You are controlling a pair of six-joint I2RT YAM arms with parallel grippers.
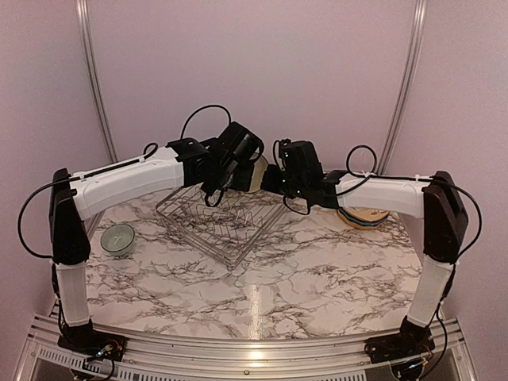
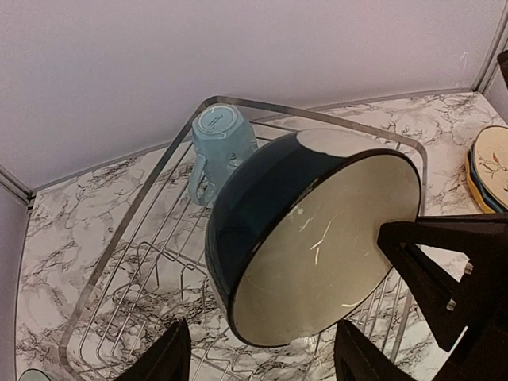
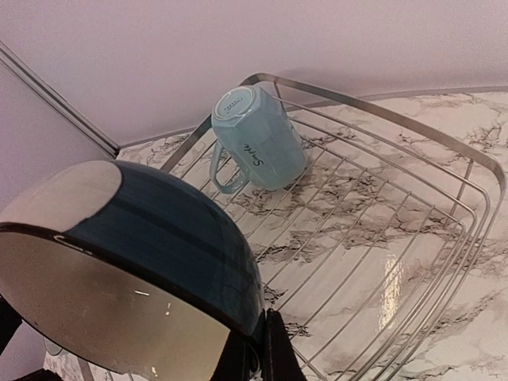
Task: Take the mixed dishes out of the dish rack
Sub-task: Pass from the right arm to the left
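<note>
Over rack [image 1: 200, 230]: one teal bowl [image 2: 317, 238] in right claw [image 3: 258, 349]; one mug [image 3: 258, 139] inside

The pale blue mug [image 3: 258, 139] bears dark script, apparently "Smile"; its base stamp is illegible.

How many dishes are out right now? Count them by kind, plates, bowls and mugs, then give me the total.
Plates: 3, in one stack
Bowls: 2, the teal bowl and the grey-green bowl
Mugs: 1, the pale blue mug
Total: 6
</note>
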